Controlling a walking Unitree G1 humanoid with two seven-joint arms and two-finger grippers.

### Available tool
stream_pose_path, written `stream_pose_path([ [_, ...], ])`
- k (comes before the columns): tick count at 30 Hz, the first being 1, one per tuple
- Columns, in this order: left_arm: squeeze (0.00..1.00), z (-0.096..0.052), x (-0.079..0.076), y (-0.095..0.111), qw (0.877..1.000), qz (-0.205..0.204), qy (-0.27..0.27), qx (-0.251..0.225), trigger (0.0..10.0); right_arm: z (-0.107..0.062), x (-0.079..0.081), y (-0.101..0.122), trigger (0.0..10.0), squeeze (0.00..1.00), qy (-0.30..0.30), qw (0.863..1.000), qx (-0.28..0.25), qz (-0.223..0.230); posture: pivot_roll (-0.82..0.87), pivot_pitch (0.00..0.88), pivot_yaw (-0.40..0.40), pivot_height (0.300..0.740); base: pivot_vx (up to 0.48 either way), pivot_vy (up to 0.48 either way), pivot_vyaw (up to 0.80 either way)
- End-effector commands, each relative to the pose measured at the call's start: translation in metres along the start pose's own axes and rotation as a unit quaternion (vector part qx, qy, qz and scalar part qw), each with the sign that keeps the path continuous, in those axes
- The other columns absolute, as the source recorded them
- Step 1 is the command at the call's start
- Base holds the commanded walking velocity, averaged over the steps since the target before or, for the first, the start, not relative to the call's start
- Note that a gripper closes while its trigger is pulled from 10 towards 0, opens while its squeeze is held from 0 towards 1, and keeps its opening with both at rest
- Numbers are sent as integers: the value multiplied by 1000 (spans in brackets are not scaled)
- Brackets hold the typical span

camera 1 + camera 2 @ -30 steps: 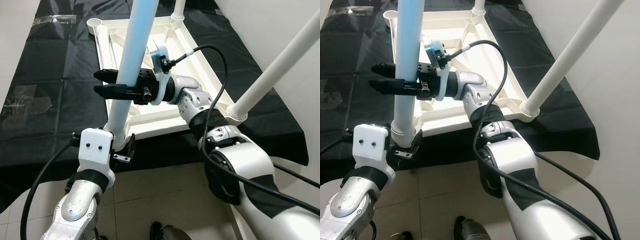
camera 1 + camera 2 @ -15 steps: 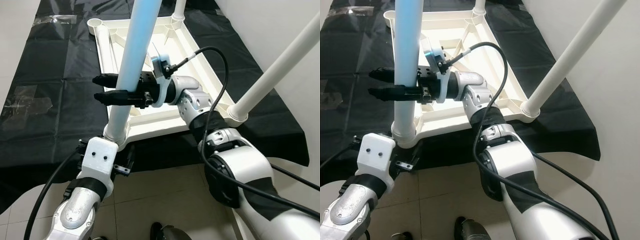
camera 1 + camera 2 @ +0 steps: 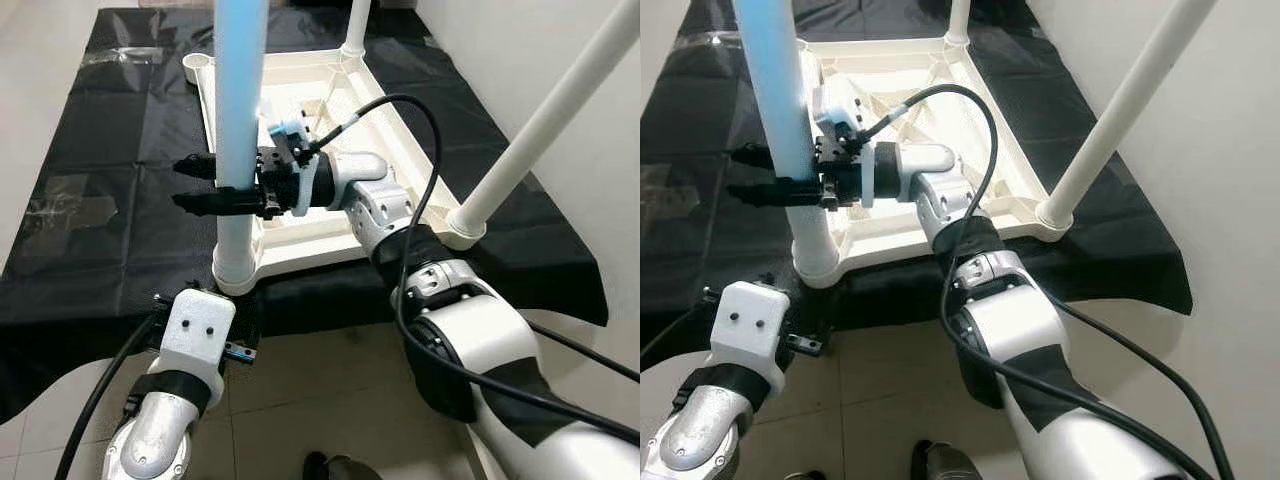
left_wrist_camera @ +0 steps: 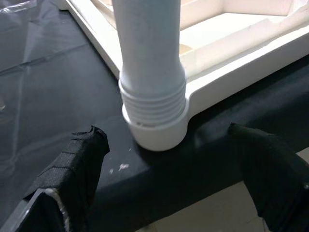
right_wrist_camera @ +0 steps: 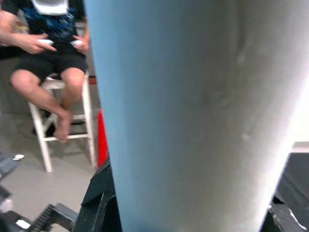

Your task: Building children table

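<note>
Your right gripper (image 3: pixel 207 186) reaches across the upturned white tabletop (image 3: pixel 330 225), which lies on a black sheet (image 3: pixel 110 190) on a table, and its jaws are clamped around the light blue leg (image 3: pixel 238 110) standing upright in the near left corner socket (image 4: pixel 157 130). Your left gripper (image 4: pixel 169 179) sits low just in front of that socket, jaws wide apart and touching nothing. In your right wrist view, a person (image 5: pixel 46 53) sits on a white stool (image 5: pixel 63 121).
</note>
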State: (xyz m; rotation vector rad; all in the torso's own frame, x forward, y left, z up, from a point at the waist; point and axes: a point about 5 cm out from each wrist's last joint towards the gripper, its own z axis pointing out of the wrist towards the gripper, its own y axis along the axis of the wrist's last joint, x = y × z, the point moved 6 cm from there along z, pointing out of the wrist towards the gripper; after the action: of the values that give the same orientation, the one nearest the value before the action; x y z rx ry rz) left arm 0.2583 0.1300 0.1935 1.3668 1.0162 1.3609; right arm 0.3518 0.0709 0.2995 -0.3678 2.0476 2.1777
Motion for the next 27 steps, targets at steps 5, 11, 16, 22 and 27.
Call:
stream_pose_path([
  [5,0,0,5,-8,1000,6,18,9,10000,-17,2,-104,10000,0,-115,972,138,153,132,245,-155,740,0,0,0],
  [11,0,3,6,-10,1000,6,23,9,10000,-33,-22,-112,10000,0,-237,946,137,177,130,241,-155,740,0,0,0],
  [16,0,5,9,-10,1000,4,26,6,10000,-51,-39,-114,10000,0,-325,920,122,183,125,233,-151,740,0,0,0],
  [22,0,9,11,-9,1000,5,27,0,10000,-85,-64,-113,10000,0,-475,857,102,169,121,223,-148,740,0,0,0],
  [27,0,12,13,-8,1000,7,28,-6,10000,-102,-72,-109,10000,0,-542,823,98,140,118,217,-145,740,0,0,0],
])
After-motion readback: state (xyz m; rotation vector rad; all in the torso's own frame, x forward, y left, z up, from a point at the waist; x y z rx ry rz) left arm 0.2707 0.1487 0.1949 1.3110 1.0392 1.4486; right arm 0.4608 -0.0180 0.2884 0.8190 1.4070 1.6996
